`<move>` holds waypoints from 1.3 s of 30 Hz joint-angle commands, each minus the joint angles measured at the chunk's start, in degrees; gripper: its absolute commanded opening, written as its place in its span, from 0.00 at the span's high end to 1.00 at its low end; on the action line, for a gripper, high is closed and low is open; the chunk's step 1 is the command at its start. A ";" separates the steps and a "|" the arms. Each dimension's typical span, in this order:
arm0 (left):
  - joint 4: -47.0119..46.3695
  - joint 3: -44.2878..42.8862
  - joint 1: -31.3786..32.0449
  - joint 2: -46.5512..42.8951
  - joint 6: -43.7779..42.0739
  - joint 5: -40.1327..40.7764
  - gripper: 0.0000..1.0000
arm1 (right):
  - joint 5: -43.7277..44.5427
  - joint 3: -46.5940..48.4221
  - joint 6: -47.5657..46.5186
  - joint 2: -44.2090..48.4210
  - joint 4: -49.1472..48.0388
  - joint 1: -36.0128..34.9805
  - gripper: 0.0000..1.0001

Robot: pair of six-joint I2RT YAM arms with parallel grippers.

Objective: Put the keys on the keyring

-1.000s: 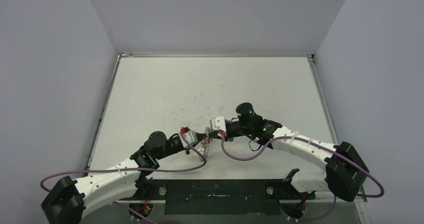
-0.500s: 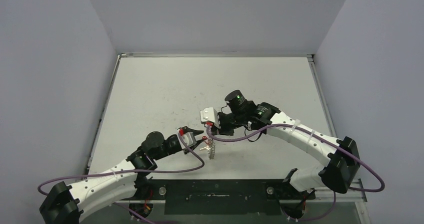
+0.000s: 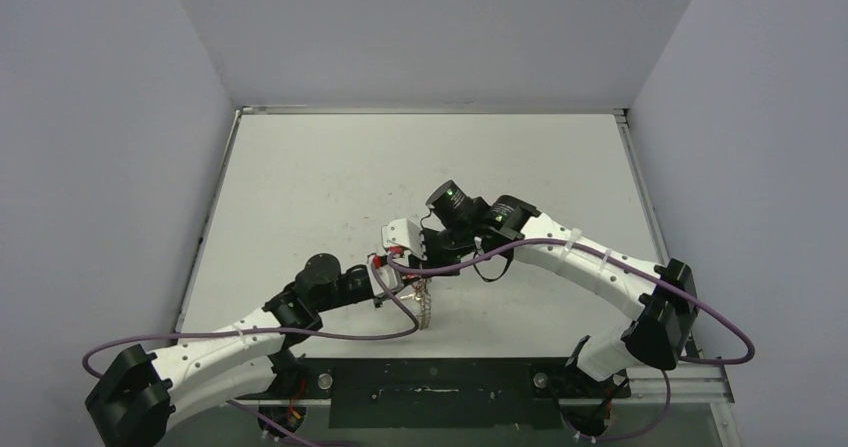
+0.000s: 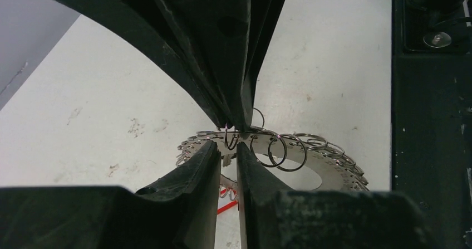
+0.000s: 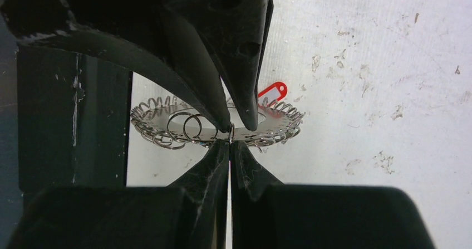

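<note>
You get soft, even overhead light, a bright worktop (image 3: pixel 330 167) with faint shadows; wrist views show blurred, black silhouettes up close.

The right pincer (image 3: pixel 418 270) has been swung leftward, close against the left pincer (image 3: pixel 392 285), whose jaws have been parted slightly; the keyring (image 3: pixel 426 305) is now hung edge-on just below both.

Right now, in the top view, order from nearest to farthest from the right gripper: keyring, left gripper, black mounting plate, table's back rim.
1. keyring and left gripper, both right at the right gripper: too close to call.
2. black mounting plate, near edge, between arm bases.
3. table's back rim, far side.
</note>
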State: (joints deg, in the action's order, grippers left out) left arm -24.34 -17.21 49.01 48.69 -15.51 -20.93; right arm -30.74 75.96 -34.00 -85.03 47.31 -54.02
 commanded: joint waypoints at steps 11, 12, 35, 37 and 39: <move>-7.39 -2.83 0.01 2.77 0.74 -5.12 0.83 | 1.09 3.20 0.77 -0.33 -0.14 -0.95 1.00; -7.52 -2.83 -0.03 3.02 0.79 -5.34 0.85 | 0.87 3.22 0.78 -0.31 -0.13 -0.97 1.00; -21.47 3.73 0.03 1.82 7.13 1.72 1.00 | -11.12 -9.91 6.62 10.43 -19.41 8.68 0.48; -24.27 4.82 0.05 1.49 7.48 2.09 1.00 | -13.18 -12.37 4.79 12.78 -21.87 9.63 0.48; -27.08 5.75 0.03 1.42 7.68 1.99 1.00 | -15.43 -15.28 3.03 14.17 -23.74 10.17 0.49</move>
State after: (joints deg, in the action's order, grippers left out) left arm -39.42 -12.14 48.97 51.62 -9.65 -20.12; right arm -38.06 64.42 -28.97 -75.64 33.06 -44.45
